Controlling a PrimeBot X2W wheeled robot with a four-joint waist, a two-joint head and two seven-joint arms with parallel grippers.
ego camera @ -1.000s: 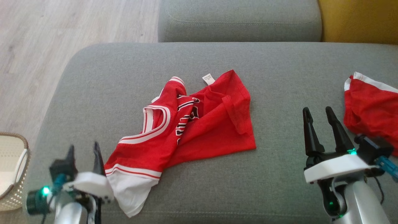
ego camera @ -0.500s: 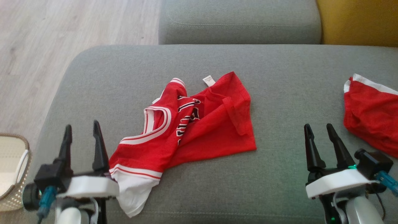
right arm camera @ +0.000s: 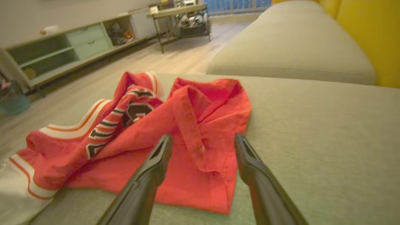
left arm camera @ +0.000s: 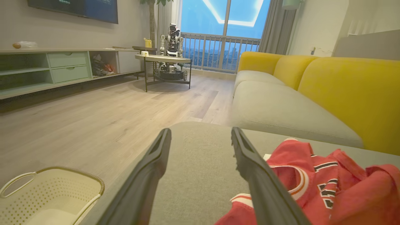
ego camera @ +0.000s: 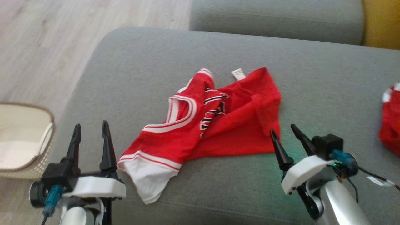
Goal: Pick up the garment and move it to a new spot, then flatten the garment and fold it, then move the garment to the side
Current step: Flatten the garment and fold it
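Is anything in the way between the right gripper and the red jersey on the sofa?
Nothing visible does. The right gripper, its jaws open, points straight at the red jersey, right by its near corner, over the grey cushion.

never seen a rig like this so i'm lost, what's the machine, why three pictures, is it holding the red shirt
It is a wheeled robot with two arms, each ending in a two-fingered pincer. One picture comes from a camera on its head, looking down at a grey sofa seat. The other two come from wrist cameras, looking along each pincer's dark fingers. A crumpled red jersey lies on the seat, another red garment at the right edge, and a cream basket stands on the floor. The left pincer and right pincer are both open, one at each side of the jersey, holding nothing.
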